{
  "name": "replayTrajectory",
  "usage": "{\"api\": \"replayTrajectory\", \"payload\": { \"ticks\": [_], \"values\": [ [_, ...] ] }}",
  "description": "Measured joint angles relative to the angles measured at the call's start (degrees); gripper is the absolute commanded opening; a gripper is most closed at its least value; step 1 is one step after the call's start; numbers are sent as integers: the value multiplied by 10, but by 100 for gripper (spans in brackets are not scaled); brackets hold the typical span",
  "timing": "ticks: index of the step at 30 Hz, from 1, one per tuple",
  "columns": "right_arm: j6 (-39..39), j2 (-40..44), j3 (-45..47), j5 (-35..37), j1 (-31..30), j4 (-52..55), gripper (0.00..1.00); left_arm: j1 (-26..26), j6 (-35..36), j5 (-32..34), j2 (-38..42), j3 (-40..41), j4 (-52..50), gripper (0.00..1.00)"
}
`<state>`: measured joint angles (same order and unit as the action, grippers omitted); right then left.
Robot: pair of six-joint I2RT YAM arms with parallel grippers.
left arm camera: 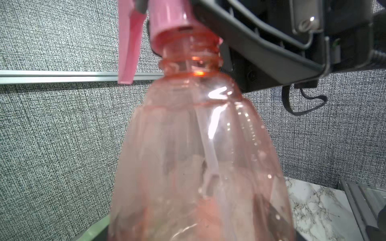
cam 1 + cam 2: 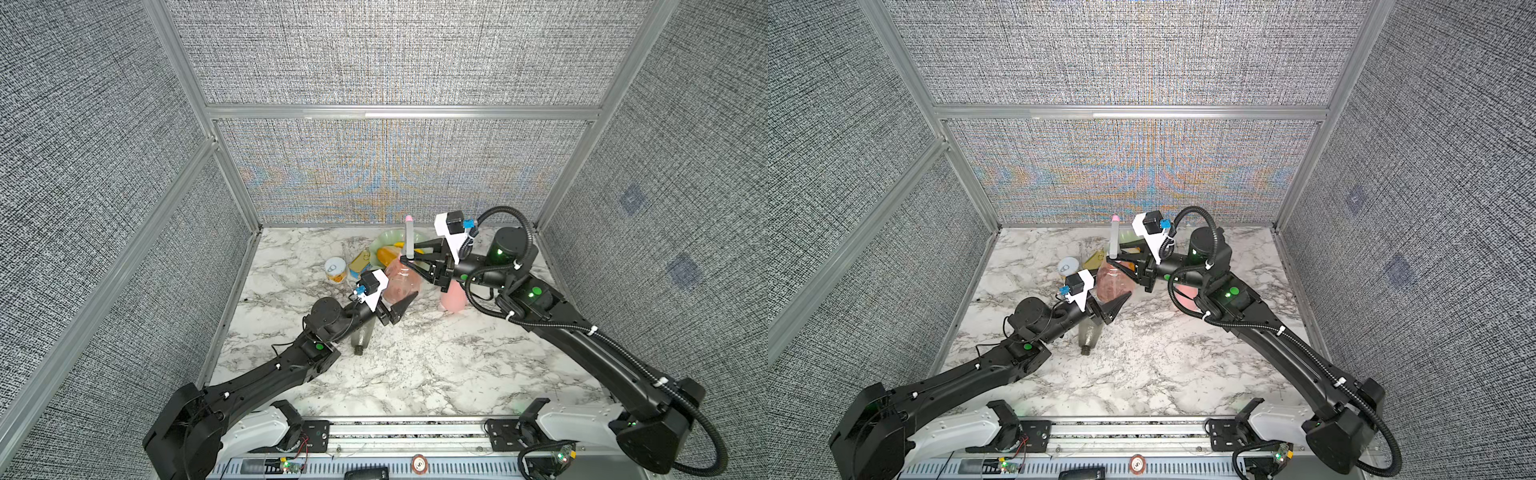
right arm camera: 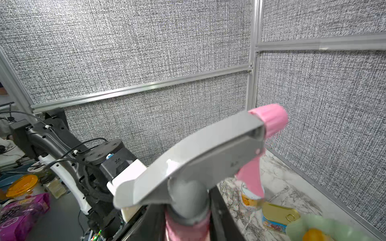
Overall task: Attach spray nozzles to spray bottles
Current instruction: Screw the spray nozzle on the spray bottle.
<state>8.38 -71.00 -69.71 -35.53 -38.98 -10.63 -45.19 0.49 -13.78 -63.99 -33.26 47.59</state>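
The spray nozzle (image 2: 409, 237) sits between the right gripper's (image 2: 405, 257) fingers and rises above them, its collar on the neck of the upright spray bottle (image 2: 399, 284). That bottle is directly below the right gripper, its base at the left gripper (image 2: 402, 300). Beyond the right gripper lies a bowl (image 2: 384, 241) with fruit (image 2: 388, 254) in it. Left of the right gripper's fingertips, a flat tin (image 2: 359, 262) and a round can (image 2: 336, 270) sit side by side on the table (image 2: 415, 365), the tin nearer the bowl. Under the right gripper's wrist stands a second spray bottle (image 2: 453, 301). On the near side of the left gripper, partly under its arm, a third spray bottle (image 2: 360, 336) lies on its side.
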Motion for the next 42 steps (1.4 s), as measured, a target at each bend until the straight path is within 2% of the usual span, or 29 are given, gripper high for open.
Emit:
{"api": "replayTrajectory", "payload": {
  "ticks": [5,11,18,24,28,33,37,42],
  "values": [
    [-12,5,19,42,-14,-21,5,0,-5,6,0,0,-7,66],
    [-61,4,14,158,-60,13,4,1,-6,23,0,0,-24,66],
    [-75,-35,-27,390,-148,83,3,2,-7,65,-3,-3,-68,66],
    [-45,-94,-106,605,-217,163,2,2,-2,104,-3,-9,-100,64],
    [-17,-124,-144,703,-241,214,3,2,12,116,-3,-11,-129,63],
    [10,-137,-169,758,-257,257,12,1,27,118,-3,-11,-140,63],
    [21,-130,-184,756,-263,284,27,0,43,116,-2,-11,-131,63],
    [20,-113,-200,744,-274,295,39,0,53,104,0,-11,-90,64]
  ]
}}
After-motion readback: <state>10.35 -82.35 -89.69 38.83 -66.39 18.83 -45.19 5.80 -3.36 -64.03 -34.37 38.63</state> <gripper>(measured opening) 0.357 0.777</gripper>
